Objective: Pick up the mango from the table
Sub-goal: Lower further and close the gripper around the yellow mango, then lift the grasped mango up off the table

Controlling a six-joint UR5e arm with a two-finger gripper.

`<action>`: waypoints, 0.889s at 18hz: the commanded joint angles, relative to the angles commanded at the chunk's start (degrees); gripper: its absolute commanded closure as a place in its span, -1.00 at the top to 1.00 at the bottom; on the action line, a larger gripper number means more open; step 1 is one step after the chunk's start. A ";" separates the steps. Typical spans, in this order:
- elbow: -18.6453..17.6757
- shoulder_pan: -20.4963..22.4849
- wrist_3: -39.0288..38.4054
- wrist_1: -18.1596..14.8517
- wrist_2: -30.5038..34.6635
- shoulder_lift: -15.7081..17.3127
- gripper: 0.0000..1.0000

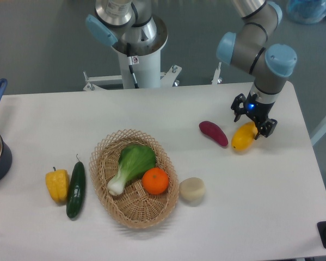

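progress: i am judging the task as partway in; the hand (pixel 254 118) is hanging right over the upper end of the mango (pixel 243 137), but the fruit is lying on the worktop (pixel 152 109) and is not lifted.
done so far: the reach looks finished, with the hand sitting at the mango's top end.
left to do: i am reckoning on a close around the fruit, then a lift clear of the worktop.
hand state: the two dark fingers are standing apart, one at the upper left of the mango's end and one at its right; i am reading them as spread, not pinching anything yet. whether either finger is touching the skin i cannot tell.
mango place: it is resting on the right part of the worktop, just beside the purple sweet potato (pixel 214 133), which is lying to its left without clearly touching it.
mango axis: the long axis is running on a diagonal, upper right to lower left in the camera view; the upper-right end is tucked under the hand, the lower-left end is pointing toward the near side of the worktop.
grip judgement: the fingers seem to be straddling the fruit across its narrow width near one end, not at the middle, so i am watching for it swinging or slipping on the lift.
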 joint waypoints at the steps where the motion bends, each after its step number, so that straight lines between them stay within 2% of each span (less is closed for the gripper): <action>1: 0.18 0.00 -0.09 0.00 0.00 -0.09 -0.67; 2: 0.35 0.00 -0.18 0.00 0.00 -0.09 -0.80; 6: 1.75 -0.09 -0.27 -0.18 -0.09 0.17 -0.84; 8: 3.68 -0.79 -0.88 -0.96 -0.35 0.61 -0.84; 11: 5.01 -1.67 -2.46 -0.88 -3.15 0.88 -0.86; 13: 6.59 -1.85 -3.51 -0.88 -8.23 1.23 -0.86; 16: 8.70 -2.28 -12.10 -0.88 -21.66 3.42 -0.86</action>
